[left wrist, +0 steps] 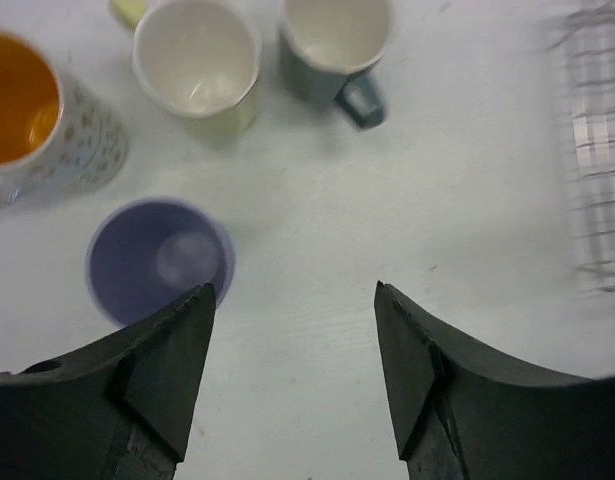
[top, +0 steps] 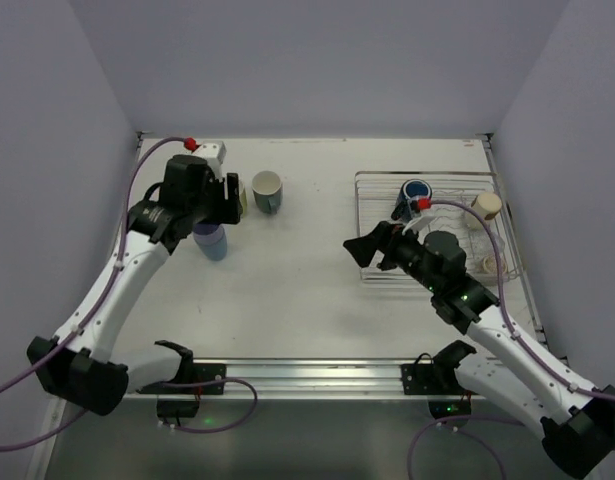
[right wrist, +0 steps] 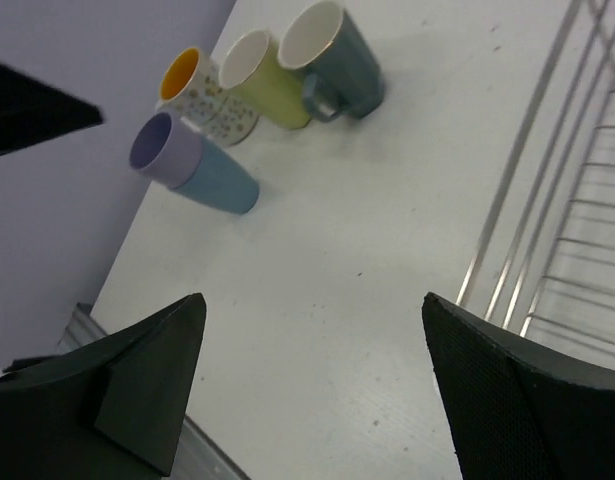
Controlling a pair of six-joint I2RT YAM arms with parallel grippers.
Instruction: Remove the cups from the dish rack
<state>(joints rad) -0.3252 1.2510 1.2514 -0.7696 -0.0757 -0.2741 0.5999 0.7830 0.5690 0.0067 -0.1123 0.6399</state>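
Four cups stand together on the white table at the left: an orange-inside white cup (left wrist: 17, 110), a pale yellow-green cup (left wrist: 197, 65), a grey mug (left wrist: 332, 40) and a lavender cup (left wrist: 157, 260) whose lower part looks light blue (right wrist: 219, 187). My left gripper (left wrist: 292, 300) hovers open above the table, with the lavender cup just beside its left finger and nothing between the fingers. The dish rack (top: 372, 180) sits at the right with a navy cup (top: 415, 192) and a cream cup (top: 485, 207) in it. My right gripper (top: 359, 250) is open and empty at the rack's left edge.
The rack's wire edge (right wrist: 547, 200) runs close to the right fingertip in the right wrist view. Bare table lies between the cup group and the rack. Grey walls enclose the table on the left, back and right.
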